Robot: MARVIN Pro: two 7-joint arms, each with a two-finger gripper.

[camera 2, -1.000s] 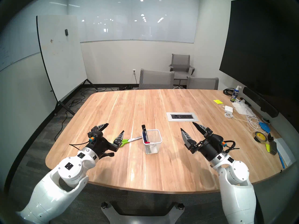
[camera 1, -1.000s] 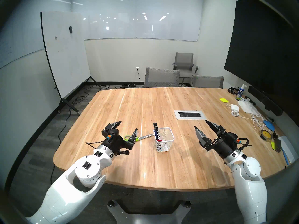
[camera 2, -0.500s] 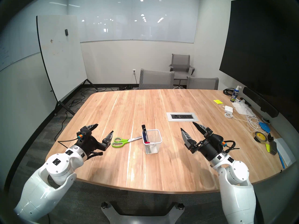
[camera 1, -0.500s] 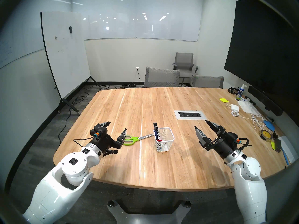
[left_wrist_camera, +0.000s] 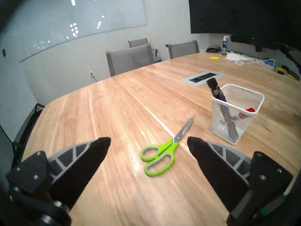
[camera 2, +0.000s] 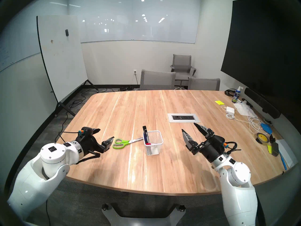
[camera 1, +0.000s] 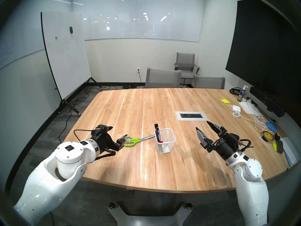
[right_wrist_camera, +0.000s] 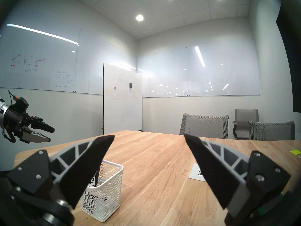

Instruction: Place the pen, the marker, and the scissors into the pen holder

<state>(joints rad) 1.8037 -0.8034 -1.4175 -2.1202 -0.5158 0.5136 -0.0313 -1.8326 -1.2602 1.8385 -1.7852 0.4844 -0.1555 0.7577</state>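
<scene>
Judging by the head views: the scissors (camera 1: 137, 140) lie flat on the table (camera 1: 162, 171), blades aimed at the pen holder (camera 1: 166, 141), tip close to it; can't tell if it touches. The black marker (camera 1: 157, 130) and the slim blue pen (camera 1: 156, 134) lean in the holder's left corner, with a red-capped marker (camera 1: 161, 141) slumped lower inside. The left gripper (camera 1: 117, 132) hangs just behind the green loops, jaws spread wide. The right gripper (camera 1: 203, 125) sits well off to the right, also wide apart, holding nothing.

Second head view, same story, but the scissors (camera 2: 126, 142) show clear of the near finger.

Left wrist view is the useful one. Lime plastic loops with grey liners, thin shiny steel blades, closed. I'd guess they're light and stiff but slick and low-lying, so pinching the blades off bare wood looks fiddly; the chunky handle neck just behind the pivot seems the better bite. The holder (left_wrist_camera: 237, 114) is white wire mesh, probably light enough to tip if bumped.

Right wrist view: the mesh cup and the outlet plate below its spread fingers (right_wrist_camera: 91, 162).
</scene>
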